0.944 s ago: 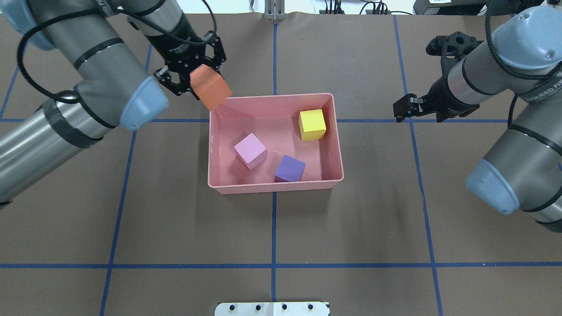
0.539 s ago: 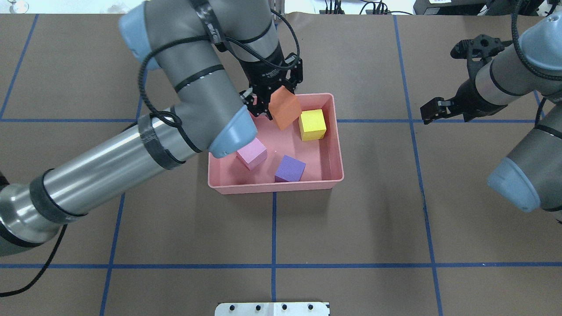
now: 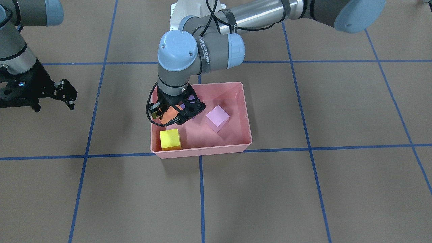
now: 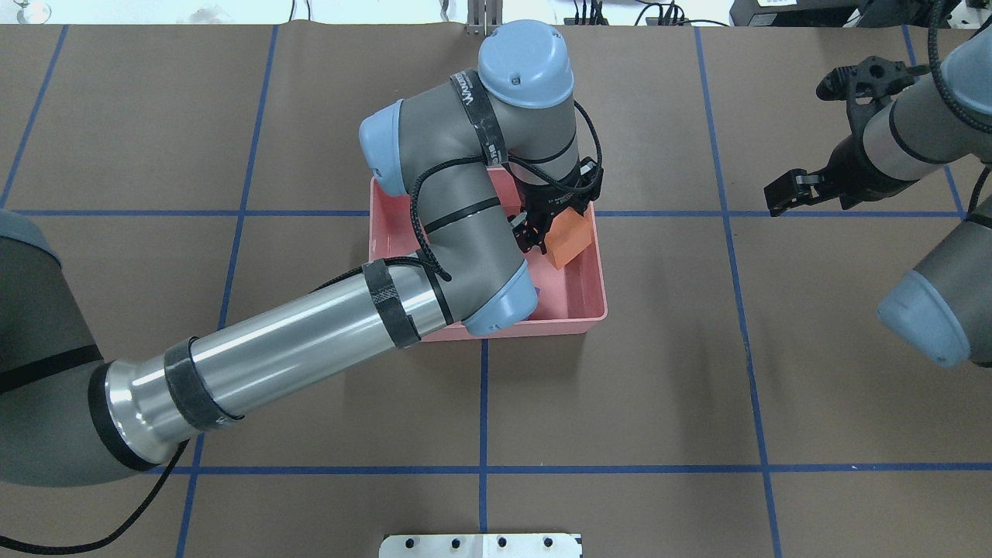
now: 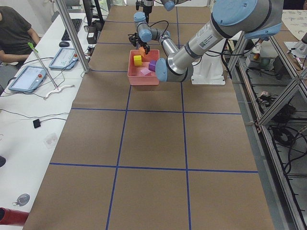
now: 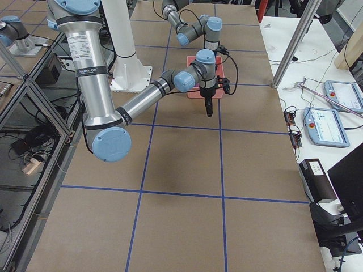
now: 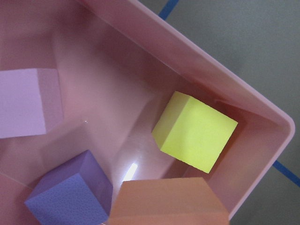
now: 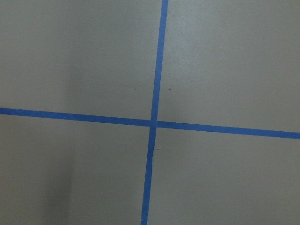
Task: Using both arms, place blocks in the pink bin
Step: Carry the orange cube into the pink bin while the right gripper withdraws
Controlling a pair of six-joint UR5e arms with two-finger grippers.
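Three small matte cubes, yellow, dark purple and light pink-lilac, lie apart on the floor of the shallow salmon-pink plastic bin at the centre of the overhead frame. The robot's left gripper reaches over the bin, clamped on the fourth cube, orange and tilted, close to the yellow one. At the overhead frame's upper right, the right gripper holds nothing over the brown table crossed by blue tape lines; its jaws appear parted, though the angle is poor
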